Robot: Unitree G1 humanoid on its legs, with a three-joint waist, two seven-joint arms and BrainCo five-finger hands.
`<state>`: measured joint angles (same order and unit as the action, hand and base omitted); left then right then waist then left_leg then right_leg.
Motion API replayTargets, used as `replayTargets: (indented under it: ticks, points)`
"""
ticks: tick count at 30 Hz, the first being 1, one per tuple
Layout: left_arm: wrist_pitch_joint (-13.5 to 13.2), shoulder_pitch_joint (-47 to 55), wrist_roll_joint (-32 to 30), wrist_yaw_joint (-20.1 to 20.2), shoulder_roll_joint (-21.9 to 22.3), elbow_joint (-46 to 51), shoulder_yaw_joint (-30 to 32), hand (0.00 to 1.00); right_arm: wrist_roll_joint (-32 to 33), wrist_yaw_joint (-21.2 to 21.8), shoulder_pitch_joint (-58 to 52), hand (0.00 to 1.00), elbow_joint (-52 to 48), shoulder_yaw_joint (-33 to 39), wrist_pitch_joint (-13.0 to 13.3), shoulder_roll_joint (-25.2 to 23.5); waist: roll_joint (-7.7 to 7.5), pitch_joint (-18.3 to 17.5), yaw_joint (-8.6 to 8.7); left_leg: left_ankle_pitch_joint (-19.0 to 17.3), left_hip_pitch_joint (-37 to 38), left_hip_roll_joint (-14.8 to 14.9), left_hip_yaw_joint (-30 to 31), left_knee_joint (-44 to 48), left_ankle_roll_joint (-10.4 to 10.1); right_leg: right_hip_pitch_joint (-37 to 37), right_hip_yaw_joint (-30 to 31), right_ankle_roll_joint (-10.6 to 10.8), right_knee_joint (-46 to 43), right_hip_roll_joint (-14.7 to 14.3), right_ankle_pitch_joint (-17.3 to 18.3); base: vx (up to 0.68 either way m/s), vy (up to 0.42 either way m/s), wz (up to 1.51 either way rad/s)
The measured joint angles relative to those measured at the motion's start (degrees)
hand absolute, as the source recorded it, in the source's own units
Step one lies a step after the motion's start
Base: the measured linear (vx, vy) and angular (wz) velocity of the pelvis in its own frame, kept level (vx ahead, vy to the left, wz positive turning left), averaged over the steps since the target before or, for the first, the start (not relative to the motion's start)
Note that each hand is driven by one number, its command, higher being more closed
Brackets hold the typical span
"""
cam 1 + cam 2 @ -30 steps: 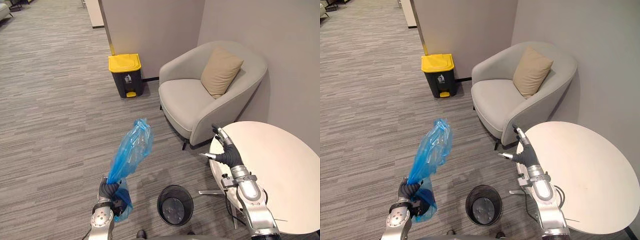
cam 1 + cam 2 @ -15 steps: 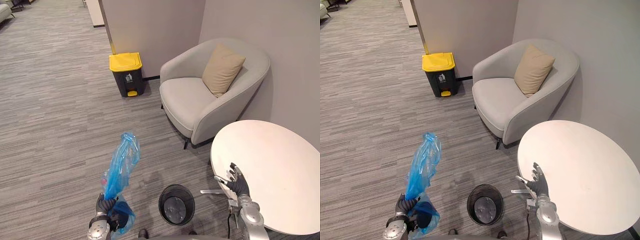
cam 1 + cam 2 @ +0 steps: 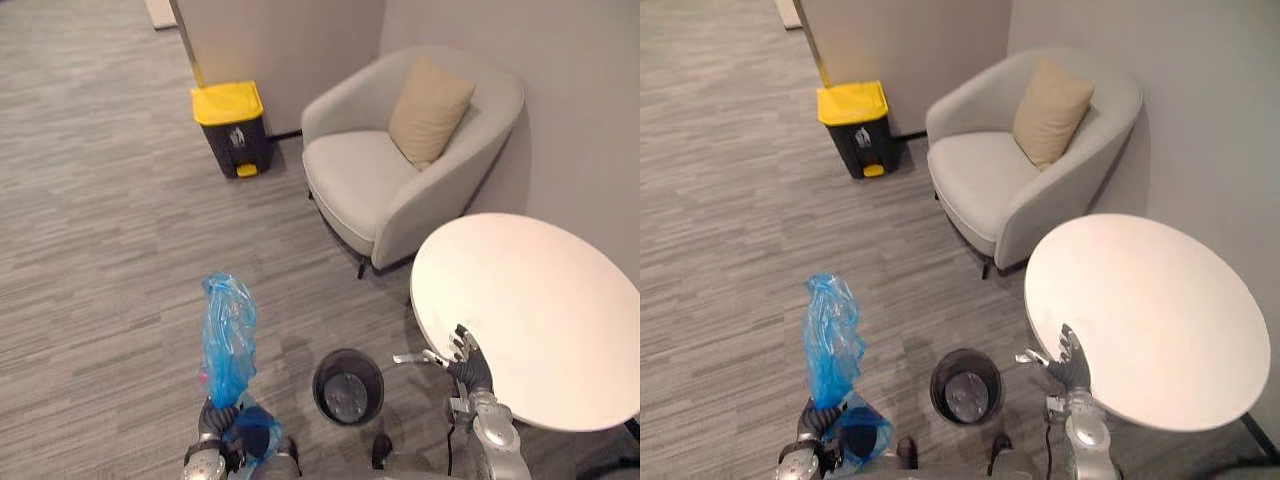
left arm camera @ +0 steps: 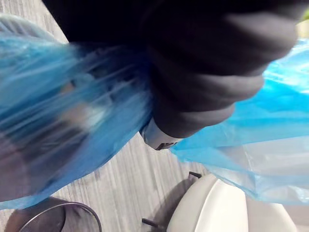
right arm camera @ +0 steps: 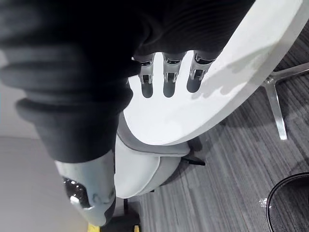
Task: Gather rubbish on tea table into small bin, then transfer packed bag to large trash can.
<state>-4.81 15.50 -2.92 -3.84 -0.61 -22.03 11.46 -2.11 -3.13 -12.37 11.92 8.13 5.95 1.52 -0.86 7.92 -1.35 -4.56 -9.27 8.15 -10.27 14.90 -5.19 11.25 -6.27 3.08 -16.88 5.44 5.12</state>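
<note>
My left hand (image 3: 216, 418) is shut round the gathered neck of a blue plastic rubbish bag (image 3: 229, 338), low at the left. The bag's loose top stands up above the fist and its filled bottom (image 3: 861, 436) bulges beside the hand. In the left wrist view the blue bag (image 4: 58, 125) wraps round the curled hand (image 4: 203, 82). My right hand (image 3: 469, 366) hangs open with straight fingers (image 5: 165, 77) by the near edge of the round white tea table (image 3: 560, 260). The small black mesh bin (image 3: 347, 386) stands on the floor between the hands. The large trash can (image 3: 230, 128) with a yellow lid stands far off by the wall.
A grey armchair (image 3: 380, 190) with a tan cushion (image 3: 430, 108) stands against the wall between the trash can and the tea table. Grey striped carpet (image 3: 100, 240) stretches open to the left towards the trash can. The table's metal foot (image 5: 280, 104) rests on the carpet.
The camera has shifted, so the whole scene slid. My right hand dropped from above the table edge to low beside it. The left hand and bag sank lower in the picture.
</note>
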Motion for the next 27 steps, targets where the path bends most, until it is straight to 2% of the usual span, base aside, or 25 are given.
replayTargets:
  ticks: [2, 3, 5, 6, 8, 9, 10, 13, 14, 15, 16, 17, 18, 19, 22, 23, 24, 25, 26, 27]
  points:
    - [-0.02, -0.96, 0.02, -0.01, 0.14, 1.65, -0.10, 1.00, -0.27, -0.21, 0.32, 0.00, 0.00, -0.32, -0.04, -0.16, 0.61, 0.19, -0.35, -0.60, -2.22, 1.29, 0.68, 1.42, 0.75, 0.48, 0.23, 0.65, -0.57, -0.52, 0.53, -0.11, -0.007, 0.07]
    - [-0.12, -1.84, 0.05, -0.13, 0.10, 2.88, -0.24, 1.00, -0.28, -0.43, 0.29, 0.00, -0.43, -0.64, 0.00, -0.50, 0.61, 0.67, -0.98, -0.53, -3.02, 1.36, 0.78, 2.05, 0.63, 3.43, 0.21, -0.11, -12.56, 0.42, 4.96, -0.08, -0.064, 0.21]
    - [-0.16, -2.08, 0.05, -0.20, -0.57, 3.77, -0.62, 1.00, -0.33, -0.42, -0.10, 0.00, -0.48, -2.43, 0.02, -0.52, -0.75, 0.24, -1.18, -0.33, -4.22, 0.15, 2.26, 4.30, 0.37, 1.86, 0.95, 1.37, -20.77, 2.83, 9.70, -0.03, -0.147, 0.39]
    - [-0.14, -2.17, 0.05, -0.33, -0.71, 4.28, -0.57, 1.00, -0.33, -0.48, 0.19, 0.00, -0.86, -3.46, 0.04, -0.58, -1.72, -0.11, -1.88, -0.32, -6.17, 0.11, 2.52, 6.31, 0.39, 2.08, 2.01, 1.90, -20.71, 2.54, 11.25, -0.03, -0.166, 0.41]
    - [-0.09, -2.09, 0.06, -0.48, 0.76, 4.34, -0.83, 1.00, -0.33, -0.61, 0.33, 0.00, -2.22, -3.68, 0.11, -0.26, -0.42, 0.25, -3.67, 0.61, -7.04, 0.87, 2.81, 6.08, -0.06, 0.64, 1.89, 2.48, -16.37, 0.83, 12.36, -0.08, -0.137, 0.11]
    - [-0.11, -1.65, 0.07, -0.63, 1.53, 4.38, -1.19, 1.00, -0.32, -0.68, 0.68, 0.00, -2.24, -3.94, 0.16, -0.29, -0.02, 0.25, -4.60, 1.68, -7.39, 1.09, 3.21, 5.40, -0.23, -1.28, 1.23, 0.55, -11.87, -0.32, 13.44, -0.09, -0.138, 0.17]
    - [-0.07, -1.37, 0.07, -0.87, 1.90, 4.25, -1.91, 1.00, -0.31, -0.93, 0.88, 0.00, -2.32, -4.12, 0.25, 0.03, 1.06, 0.62, -4.84, 2.54, -8.23, 1.45, 4.67, 5.24, -0.39, -2.04, 0.34, -0.42, -10.05, -1.29, 13.33, -0.15, -0.167, 0.41]
    - [-0.14, -1.20, 0.16, -1.37, 2.37, 4.86, -2.37, 1.00, -0.25, -2.15, 0.53, 0.00, -2.43, -4.71, 0.23, 0.19, 2.17, 1.07, -4.71, 6.90, -9.75, 2.07, 7.79, 2.62, -2.19, -2.41, -4.40, -2.21, -8.94, -2.73, 12.23, -0.18, -0.156, 0.74]
    - [-0.13, -1.11, 0.19, -1.44, 2.38, 5.22, -2.41, 1.00, -0.25, -2.41, 0.73, 0.00, -2.50, -4.63, 0.22, 0.23, 2.22, 1.10, -4.01, 10.12, -10.06, 1.94, 7.48, -0.18, -2.08, -2.19, -6.42, -3.03, -8.63, -2.38, 11.80, -0.18, -0.103, 0.94]
    - [-0.10, -1.50, 0.19, -1.42, 2.39, 5.86, -2.47, 1.00, -0.26, -3.00, 0.84, 0.00, -2.73, -4.42, 0.20, 0.15, 2.00, 1.14, -3.86, 14.12, -9.00, 1.88, 7.02, -5.78, -3.05, -1.89, -8.75, -5.11, -7.25, -1.83, 10.64, -0.18, -0.060, 0.83]
    - [-0.08, -1.62, 0.18, -1.38, 2.39, 6.36, -2.57, 1.00, -0.25, -3.16, 0.88, 0.00, -2.85, -4.29, 0.21, 0.00, 1.85, 1.52, -3.79, 12.11, -9.29, 2.27, 5.26, -2.99, -1.93, -1.82, -9.76, -5.60, -6.89, -1.58, 10.17, -0.22, -0.069, 0.71]
    - [-0.08, -1.46, 0.16, -1.38, 2.12, 6.99, -3.10, 1.00, -0.24, -3.30, 0.92, 0.00, -3.31, -4.47, 0.13, 0.12, 1.73, 1.65, -4.04, 6.49, -10.33, 2.90, 2.13, 4.68, 1.14, -1.99, -11.11, -5.87, -6.78, -1.08, 9.75, -0.19, -0.051, 0.55]
    - [-0.09, -1.46, 0.15, -1.31, 1.87, 7.01, -3.53, 1.00, -0.24, -3.47, 0.57, 0.00, -4.01, -4.47, 0.12, 0.21, 1.69, 1.67, -3.96, 3.76, -10.55, 3.06, 1.04, 8.52, 2.87, -2.19, -12.15, -6.04, -6.87, -0.52, 9.64, -0.19, -0.026, 0.78]
    - [-0.09, -1.30, 0.13, -1.30, 1.43, 7.02, -4.27, 1.00, -0.24, -3.80, -0.15, 0.00, -4.83, -4.50, 0.16, 0.27, 1.46, 1.80, -3.54, -0.48, -9.63, 3.48, -0.84, 14.33, 4.28, -3.00, -13.99, -6.13, -6.94, 0.67, 9.42, -0.19, 0.035, 0.80]
    - [-0.09, -1.39, 0.11, -1.25, 1.39, 7.86, -5.00, 1.00, -0.27, -4.36, -0.63, 0.00, -5.04, -3.56, 0.14, 0.16, 1.50, 1.46, -2.20, -5.56, -4.61, 5.92, -4.39, 19.46, 5.10, -3.50, -17.64, -5.07, -6.77, 3.05, 8.63, -0.16, 0.102, 0.75]
    - [-0.11, -1.48, 0.11, -1.24, 1.42, 7.99, -5.29, 1.00, -0.28, -4.37, -0.70, 0.00, -4.58, -3.11, 0.15, 0.15, 1.63, 1.12, -1.84, -6.52, -2.15, 6.36, -5.10, 17.06, 4.87, -3.09, -18.34, -4.98, -6.69, 3.55, 8.71, -0.14, 0.165, 0.64]
    - [-0.11, -1.43, 0.11, -1.25, 1.42, 7.96, -5.41, 1.00, -0.27, -4.39, -0.62, 0.00, -4.00, -2.10, 0.14, 0.16, 2.12, 0.50, -1.56, -7.26, -0.31, 6.35, -5.56, 13.98, 3.78, -2.56, -18.56, -4.60, -6.71, 3.64, 8.78, -0.14, 0.235, 0.57]
    - [-0.13, -1.56, 0.06, -1.26, 1.01, 7.72, -5.91, 1.00, -0.25, -4.43, -0.30, 0.00, -2.37, -0.87, 0.22, 0.24, 2.65, -0.63, -0.96, -8.69, 2.70, 5.44, -5.59, 4.92, -2.33, -0.50, -18.09, -2.66, -7.65, 3.57, 8.53, -0.11, 0.205, 0.40]
    - [-0.17, -2.30, 0.07, -1.30, -0.33, 5.73, -6.30, 1.00, -0.26, -4.40, 0.93, 0.00, 0.99, -0.80, -0.11, -0.65, 1.17, -0.96, -1.06, -6.50, 3.17, 3.66, -6.61, 2.61, -1.45, 0.21, -15.26, -1.31, -6.94, 3.71, 7.21, -0.10, 0.182, 0.34]
    - [-0.10, -2.64, 0.06, -1.29, -1.17, 3.56, -6.30, 1.00, -0.30, -4.29, 1.27, 0.00, 3.11, -0.87, -0.15, -0.77, 0.93, -1.19, -1.01, -5.74, 3.62, 2.85, -6.43, 1.57, -1.03, -0.31, -14.32, -1.24, -5.32, 3.53, 6.22, -0.04, 0.122, 0.06]
